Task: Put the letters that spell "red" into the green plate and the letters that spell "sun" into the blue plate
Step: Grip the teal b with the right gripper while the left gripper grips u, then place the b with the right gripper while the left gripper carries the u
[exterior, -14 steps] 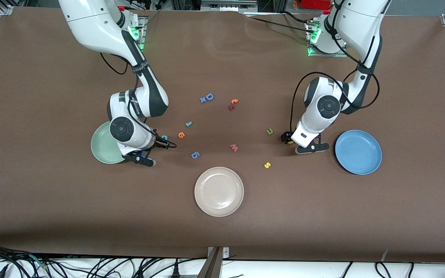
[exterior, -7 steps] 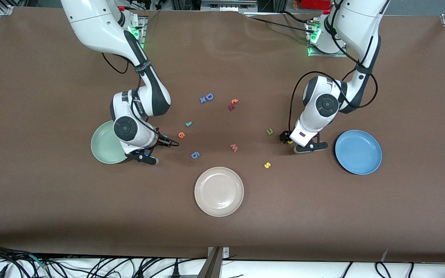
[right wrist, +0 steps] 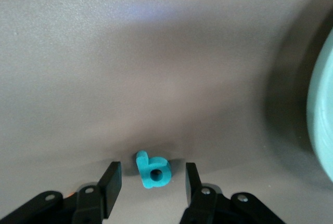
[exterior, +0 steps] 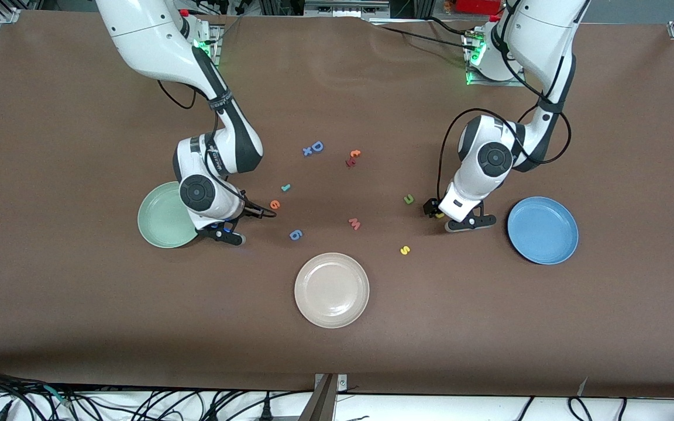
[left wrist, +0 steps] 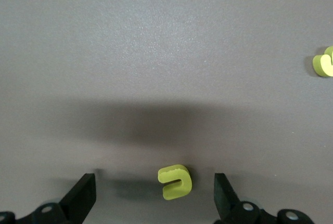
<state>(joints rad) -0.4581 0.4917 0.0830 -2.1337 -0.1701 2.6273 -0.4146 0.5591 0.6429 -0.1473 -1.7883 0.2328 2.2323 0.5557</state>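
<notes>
The teal "d" (right wrist: 154,171) lies on the table between the fingers of my right gripper (right wrist: 151,174), with a gap on each side; the jaws are open. That gripper (exterior: 255,211) sits low beside the green plate (exterior: 161,225), close to the orange "e" (exterior: 275,204). The teal "r" (exterior: 285,187) lies farther from the camera. My left gripper (left wrist: 155,185) stands wide open around the yellow "u" (left wrist: 175,181), untouched on the table. It (exterior: 434,209) is between the olive "n" (exterior: 409,199) and the blue plate (exterior: 542,230). The yellow "s" (exterior: 405,250) lies nearer the camera.
A cream plate (exterior: 332,290) sits at the middle front. A pink "m" (exterior: 354,223) and a blue "6"-like piece (exterior: 295,234) lie between the arms. Farther back are a blue "D" (exterior: 316,146) and a red-orange pair of letters (exterior: 353,158).
My right gripper has shifted off the green plate's edge toward the orange "e" and now covers the teal "d" in the front view. The left arm has barely moved.
</notes>
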